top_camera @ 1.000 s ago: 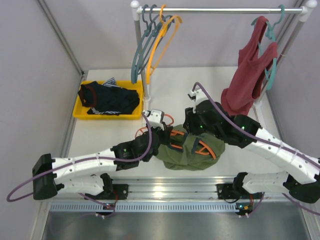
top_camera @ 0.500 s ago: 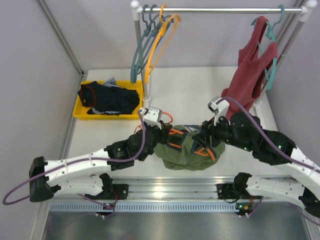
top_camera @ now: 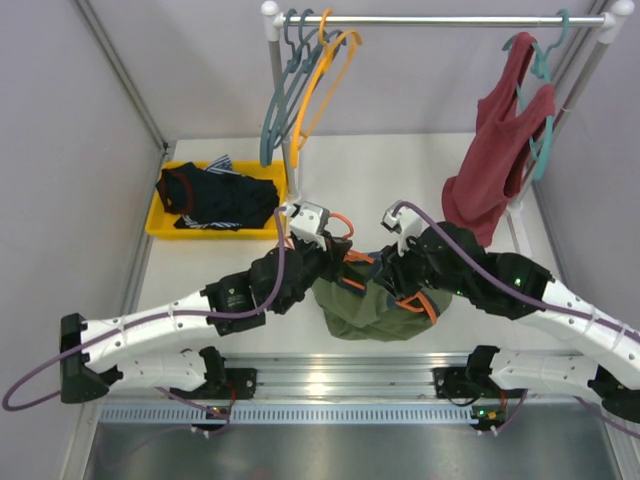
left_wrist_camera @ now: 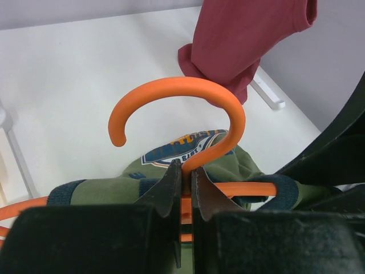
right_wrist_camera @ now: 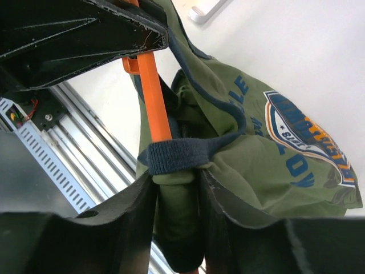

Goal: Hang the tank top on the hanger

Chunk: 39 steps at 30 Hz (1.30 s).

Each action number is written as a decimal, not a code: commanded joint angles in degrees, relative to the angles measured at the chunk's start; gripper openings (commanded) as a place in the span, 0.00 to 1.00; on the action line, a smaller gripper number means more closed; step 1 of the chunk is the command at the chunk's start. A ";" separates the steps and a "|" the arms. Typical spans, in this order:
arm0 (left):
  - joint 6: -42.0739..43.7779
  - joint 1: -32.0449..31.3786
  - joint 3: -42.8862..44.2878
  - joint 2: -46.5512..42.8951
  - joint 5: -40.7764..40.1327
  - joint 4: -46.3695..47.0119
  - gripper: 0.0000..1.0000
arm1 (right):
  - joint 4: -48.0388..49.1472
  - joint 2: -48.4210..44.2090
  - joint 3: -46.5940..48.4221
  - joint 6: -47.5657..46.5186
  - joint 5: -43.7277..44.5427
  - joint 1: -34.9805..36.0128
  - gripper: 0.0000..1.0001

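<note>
The olive-green tank top [top_camera: 375, 305] with navy trim and a printed patch [right_wrist_camera: 308, 134] is bunched over the reddish-orange hanger [top_camera: 345, 270] near the table's front middle. My left gripper [left_wrist_camera: 185, 171] is shut on the hanger's neck just below its hook [left_wrist_camera: 188, 100]. My right gripper [right_wrist_camera: 177, 182] is shut on a fold of the tank top at its navy-trimmed strap [right_wrist_camera: 188, 154], which wraps one hanger arm [right_wrist_camera: 151, 97]. In the top view the two grippers [top_camera: 315, 255] [top_camera: 400, 270] sit close together at the garment.
A yellow bin [top_camera: 165, 225] with a dark striped garment [top_camera: 225, 200] stands at the left. A clothes rail [top_camera: 440, 20] at the back carries teal-grey hangers [top_camera: 285, 90], a yellow-orange hanger [top_camera: 320, 85] and a dark red tank top [top_camera: 500, 140]. Metal rails [top_camera: 330, 375] run along the near edge.
My right gripper swung out to the right, then came back left toward the garment's middle. My left gripper and the hanger shifted slightly up and back. The tank top stayed about as wide as before.
</note>
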 commanded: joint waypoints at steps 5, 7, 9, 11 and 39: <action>2.75 -0.18 7.61 3.29 2.35 3.08 0.00 | 1.68 -2.64 0.01 1.53 4.22 1.05 0.03; 3.97 -0.27 10.06 5.04 2.52 3.17 0.02 | 2.03 -3.61 -0.16 2.15 5.19 1.14 0.00; 4.86 -0.18 12.10 6.64 2.35 2.90 0.21 | 2.47 -5.02 -0.69 3.29 6.06 1.05 0.00; 6.18 -0.01 15.60 9.18 1.73 2.03 0.34 | 2.47 -6.60 -0.86 4.61 7.20 1.05 0.00; 14.88 0.52 35.21 6.20 2.17 -2.98 0.58 | -4.82 7.10 38.30 -2.85 33.76 -2.19 0.00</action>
